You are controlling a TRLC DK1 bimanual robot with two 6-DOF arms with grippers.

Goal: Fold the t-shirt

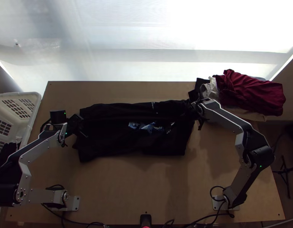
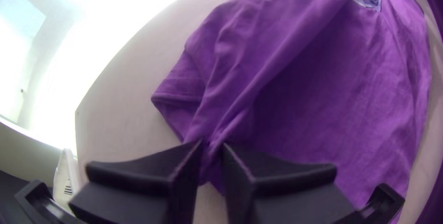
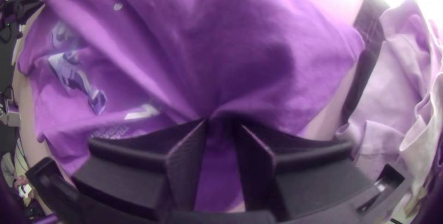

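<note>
A black t-shirt (image 1: 135, 133) lies across the middle of the table, its far part folded over toward the near side, with a blue-white print partly visible. My left gripper (image 1: 82, 127) is at the shirt's left end; in the left wrist view the left gripper (image 2: 212, 145) is closed on a gathered ridge of the shirt (image 2: 286, 67), which looks purple there. At the shirt's far right part is my right gripper (image 1: 192, 107). In the right wrist view the right gripper (image 3: 221, 122) pinches bunched cloth of the shirt (image 3: 240, 44).
A pile of clothes with a dark red garment (image 1: 252, 91) on top lies at the table's far right corner. A white basket (image 1: 37, 102) stands beside the table's left edge. Bare wood (image 1: 146, 186) lies between the shirt and the near edge.
</note>
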